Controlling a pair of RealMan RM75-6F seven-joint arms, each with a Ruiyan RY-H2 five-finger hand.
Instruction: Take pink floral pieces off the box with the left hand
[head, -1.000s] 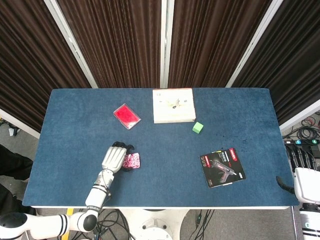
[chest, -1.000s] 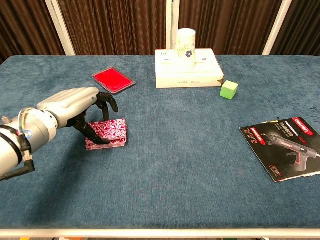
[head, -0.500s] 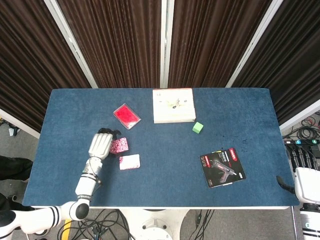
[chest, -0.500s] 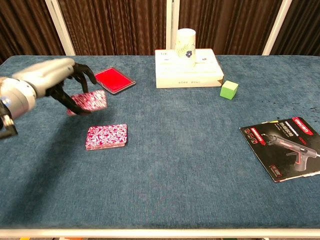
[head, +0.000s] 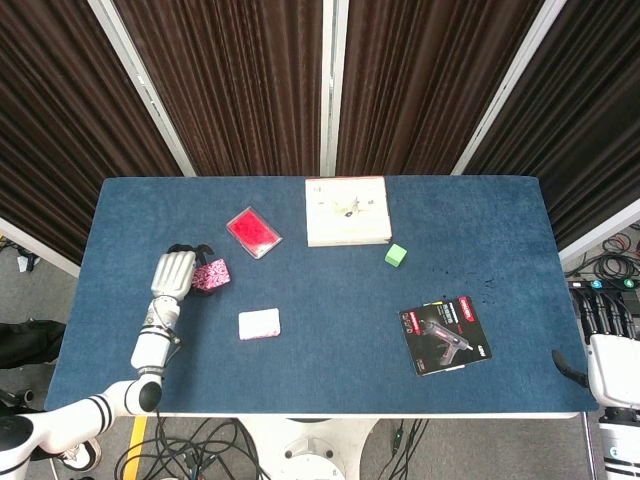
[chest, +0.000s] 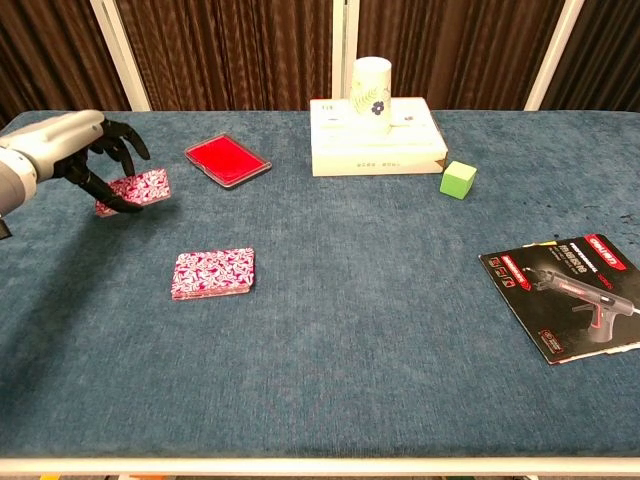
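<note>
My left hand (head: 172, 276) hovers over the table's left side and pinches a pink floral piece (head: 212, 275) between its dark fingers. In the chest view the same hand (chest: 70, 148) holds that piece (chest: 134, 190) tilted above the cloth at far left. The small flat box (head: 259, 323) lies on the table right of and nearer than the hand, apart from it, and still shows a pink floral top (chest: 213, 272). My right hand (head: 606, 368) shows off the table's right edge; its dark fingers are in view.
A red flat case (chest: 228, 160) lies behind the floral box. At the back middle a white carton (chest: 376, 148) carries a paper cup (chest: 370, 85), with a green cube (chest: 458, 180) beside it. A glue gun leaflet (chest: 573, 296) lies at the right.
My left hand lifted a pink floral piece off the box and carried it left and toward the back. The box stayed in place on the table.
</note>
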